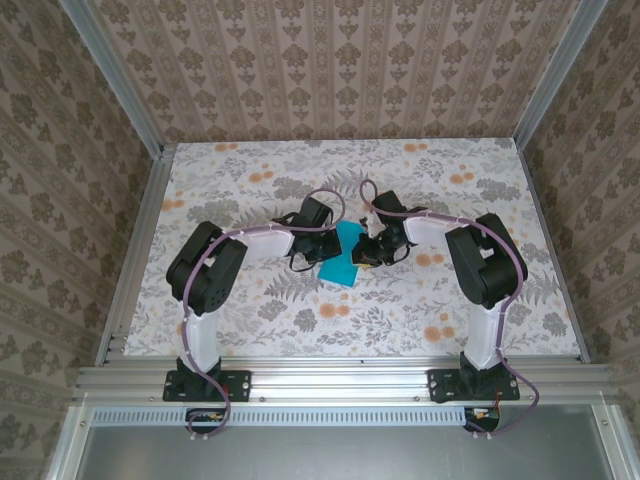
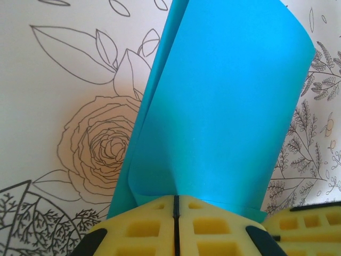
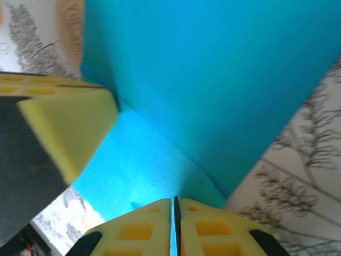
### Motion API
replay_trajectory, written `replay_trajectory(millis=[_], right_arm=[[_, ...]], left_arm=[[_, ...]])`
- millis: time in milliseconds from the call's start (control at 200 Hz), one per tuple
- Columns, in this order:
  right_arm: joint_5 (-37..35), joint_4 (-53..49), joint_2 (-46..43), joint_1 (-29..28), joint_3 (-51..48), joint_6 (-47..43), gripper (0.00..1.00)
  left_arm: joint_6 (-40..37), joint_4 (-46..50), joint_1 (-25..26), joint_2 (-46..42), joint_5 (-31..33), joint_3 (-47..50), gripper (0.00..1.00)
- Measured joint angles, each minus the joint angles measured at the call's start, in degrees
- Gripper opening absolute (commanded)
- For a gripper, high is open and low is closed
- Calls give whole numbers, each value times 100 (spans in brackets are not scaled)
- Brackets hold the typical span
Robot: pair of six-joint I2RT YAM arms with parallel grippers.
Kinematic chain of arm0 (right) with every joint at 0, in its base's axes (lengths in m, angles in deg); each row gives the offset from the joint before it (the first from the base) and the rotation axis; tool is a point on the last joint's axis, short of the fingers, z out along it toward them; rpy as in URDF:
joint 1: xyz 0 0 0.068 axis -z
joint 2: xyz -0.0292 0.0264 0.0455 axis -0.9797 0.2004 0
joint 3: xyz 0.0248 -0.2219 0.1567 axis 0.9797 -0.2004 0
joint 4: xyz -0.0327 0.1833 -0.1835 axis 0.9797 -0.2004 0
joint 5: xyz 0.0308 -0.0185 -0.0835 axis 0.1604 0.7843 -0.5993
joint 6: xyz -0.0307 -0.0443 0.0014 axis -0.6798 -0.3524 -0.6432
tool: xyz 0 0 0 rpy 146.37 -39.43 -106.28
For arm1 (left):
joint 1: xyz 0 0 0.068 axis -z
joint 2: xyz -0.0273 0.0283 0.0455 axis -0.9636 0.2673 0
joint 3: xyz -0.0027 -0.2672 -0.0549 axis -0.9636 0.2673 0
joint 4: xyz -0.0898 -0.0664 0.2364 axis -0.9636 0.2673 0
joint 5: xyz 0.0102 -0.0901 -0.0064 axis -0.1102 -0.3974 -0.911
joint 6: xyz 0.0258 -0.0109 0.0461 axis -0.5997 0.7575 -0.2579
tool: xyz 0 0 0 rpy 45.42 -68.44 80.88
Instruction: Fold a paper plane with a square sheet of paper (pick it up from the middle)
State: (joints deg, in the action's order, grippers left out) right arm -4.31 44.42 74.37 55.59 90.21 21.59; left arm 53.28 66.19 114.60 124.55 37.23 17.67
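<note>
Teal-blue paper, the square sheet of paper (image 1: 343, 262), is seen from above near the middle of the flower-printed table (image 1: 250, 180), held between the two arms where they meet. In that overhead view the left tool (image 1: 322, 254) is set against the sheet's left side and the right tool (image 1: 368, 250) against its right side, but the closure of the jaws cannot be judged at that distance.

That detail is supplied by the wrist views. From the left wrist, the left tool (image 2: 176, 224) is shown clenched, its yellow pads (image 2: 144, 229) pressed together on the lower edge of the sheet (image 2: 224, 106), which rises from them as a curved, doubled-over panel lifted off the table. A pad of the right tool (image 2: 303, 221) is visible just beside it at the lower right.

From the right wrist, the right tool (image 3: 175, 226) is likewise shown clenched, with a thin strip of teal visible between its pads (image 3: 213, 229). The sheet (image 3: 213, 80) spreads upward in two folded planes, and the left tool (image 3: 64, 128) is touching it at the left.
</note>
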Motion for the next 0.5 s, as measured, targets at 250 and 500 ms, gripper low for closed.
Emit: replay_trajectory(millis=[250, 500], right_arm=[[37, 7, -245, -356, 48, 120, 12], [35, -72, -240, -608, 46, 129, 12]], left_arm=[[107, -46, 0, 0, -9, 26, 10], [188, -101, 0, 0, -26, 59, 9]])
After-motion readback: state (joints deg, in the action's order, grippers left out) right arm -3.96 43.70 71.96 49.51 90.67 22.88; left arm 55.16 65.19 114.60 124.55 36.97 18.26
